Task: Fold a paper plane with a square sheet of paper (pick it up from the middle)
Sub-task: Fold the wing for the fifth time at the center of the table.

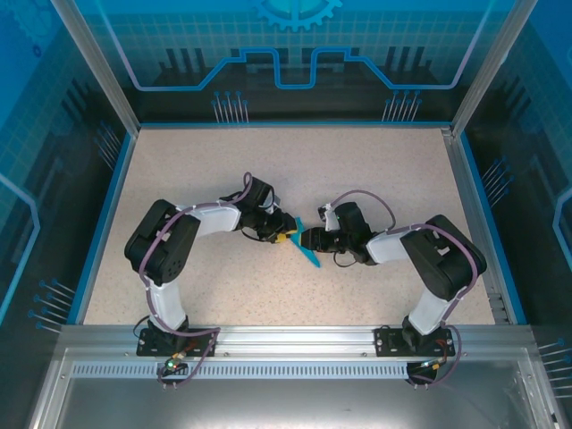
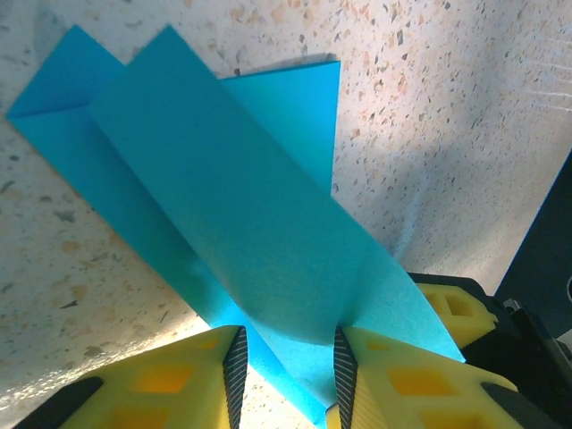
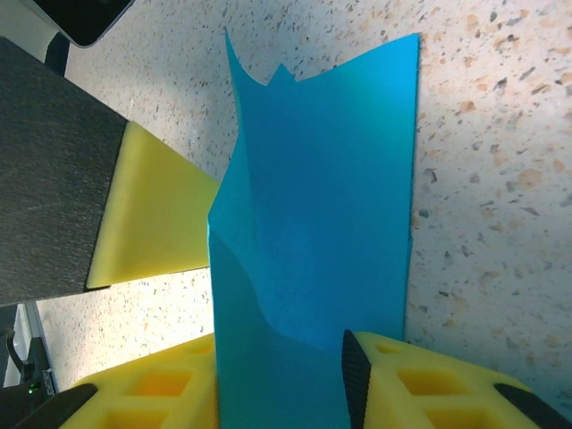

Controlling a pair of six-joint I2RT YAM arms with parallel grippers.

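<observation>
A: Top view first. Hard to read here: teal-blue folded sheet of paper [image 1: 308, 256], a mere sliver at mid-table, caught between left gripper [image 1: 288, 239] and right gripper [image 1: 310, 239], tips nearly meeting over it. Too small to judge either grip.

B: Agreed. Underneath, speckled beige tabletop [image 1: 375, 170]; all around, blue printed enclosure walls [image 1: 295, 54]; along the near edge, grey aluminium rail [image 1: 286, 338] under both arm bases.

A: Left wrist next. Sheet [image 2: 241, 206] flat on the speckles, one long flap raised between the yellow fingers [image 2: 179, 375]. Ribbed pads apart, flap filling the gap; pressing it or merely flanking it, cannot tell. Dark blurred shape at the right edge, unreadable.

B: Right wrist. Sheet [image 3: 322, 206] standing up, curled, hiding one yellow finger; the other [image 3: 420, 384] just beside its edge. Clamped or released, cannot tell. Further off, a yellow finger of the left gripper [image 3: 152, 214] reaching the sheet's side, cut off by the frame.
</observation>
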